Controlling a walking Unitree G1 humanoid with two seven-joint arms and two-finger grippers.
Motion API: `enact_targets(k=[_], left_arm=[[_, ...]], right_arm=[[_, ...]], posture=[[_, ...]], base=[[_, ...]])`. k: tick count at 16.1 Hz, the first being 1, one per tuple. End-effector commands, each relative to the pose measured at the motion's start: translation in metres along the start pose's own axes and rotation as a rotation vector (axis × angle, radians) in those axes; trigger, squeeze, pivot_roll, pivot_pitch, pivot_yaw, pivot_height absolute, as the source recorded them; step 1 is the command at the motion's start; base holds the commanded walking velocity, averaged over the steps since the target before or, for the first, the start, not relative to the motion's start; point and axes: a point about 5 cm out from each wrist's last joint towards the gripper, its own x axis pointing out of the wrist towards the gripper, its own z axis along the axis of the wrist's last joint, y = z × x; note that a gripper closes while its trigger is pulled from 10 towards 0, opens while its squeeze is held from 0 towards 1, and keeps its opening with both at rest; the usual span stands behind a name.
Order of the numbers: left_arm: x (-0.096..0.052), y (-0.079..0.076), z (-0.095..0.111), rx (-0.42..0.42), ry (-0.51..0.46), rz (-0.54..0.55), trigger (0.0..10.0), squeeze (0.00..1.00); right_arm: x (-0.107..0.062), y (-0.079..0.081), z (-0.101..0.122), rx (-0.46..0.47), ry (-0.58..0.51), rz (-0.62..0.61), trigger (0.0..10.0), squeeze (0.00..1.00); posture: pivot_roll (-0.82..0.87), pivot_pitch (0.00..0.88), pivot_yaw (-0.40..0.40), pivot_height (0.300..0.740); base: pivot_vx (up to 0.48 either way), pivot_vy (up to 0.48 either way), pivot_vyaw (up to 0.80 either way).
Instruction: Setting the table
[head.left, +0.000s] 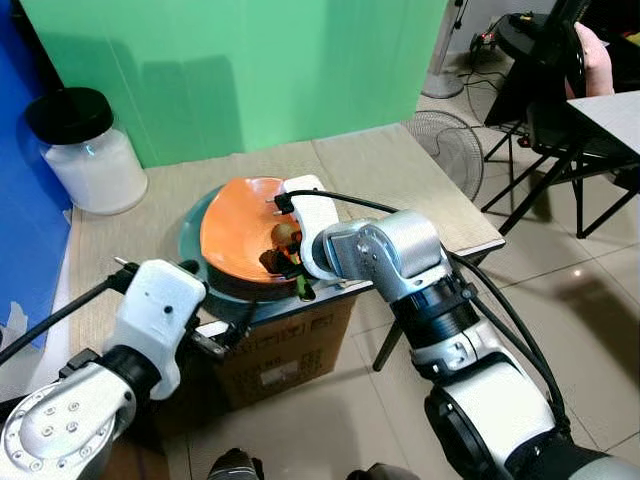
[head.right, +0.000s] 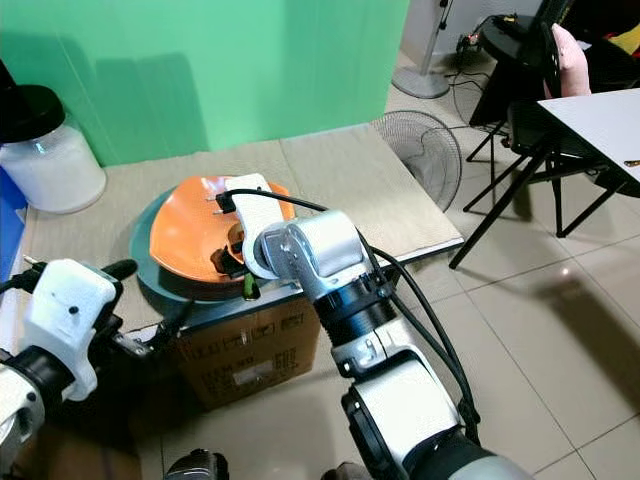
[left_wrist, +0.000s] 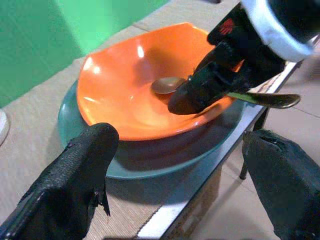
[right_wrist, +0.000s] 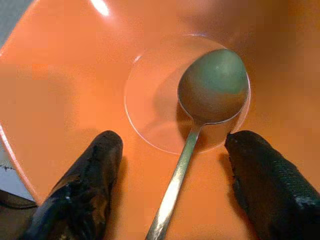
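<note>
Left gripper (left_wrist: 175, 185) parted wide at the table's near edge, rough black fingers (left_wrist: 70, 185) bare, aimed at the stacked dishes. Right gripper (right_wrist: 170, 185) just beyond, dipped into the glossy orange bowl (left_wrist: 125, 85), fingers spread either side of a slim metal spoon (right_wrist: 212, 85) whose rounded head lies on the bowl's flat bottom, handle running out over the rim. Bowl seated on a round teal plate (left_wrist: 70, 120) atop the beige woven table (head.left: 400, 170); farther back, a white jar (head.left: 90, 160) with a black lid.
</note>
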Motion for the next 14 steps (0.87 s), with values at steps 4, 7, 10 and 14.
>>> enact_targets(k=[4,7,10,14], left_arm=[[-0.001,-0.003,0.003,0.014,-0.008,-0.033,10.0,0.00],[0.001,-0.004,0.005,0.015,-0.015,-0.044,10.0,0.00],[0.001,-0.003,0.005,0.021,-0.017,-0.039,10.0,0.00],[0.002,-0.002,0.005,0.024,-0.017,-0.038,10.0,0.00]], right_arm=[[0.010,-0.002,-0.001,0.035,0.039,-0.003,0.0,0.00],[0.013,-0.004,0.001,0.037,0.043,-0.006,0.0,0.00],[0.015,-0.005,0.003,0.031,0.040,-0.006,0.0,0.00],[0.017,-0.003,0.005,0.020,0.043,0.002,0.0,0.00]], posture=[[0.03,0.088,-0.047,0.740],[0.03,0.089,-0.044,0.740],[0.03,0.089,-0.044,0.740],[0.03,0.090,-0.047,0.740]], base=[[0.000,0.000,0.00],[0.000,0.000,0.00],[0.000,0.000,0.00],[0.000,0.000,0.00]])
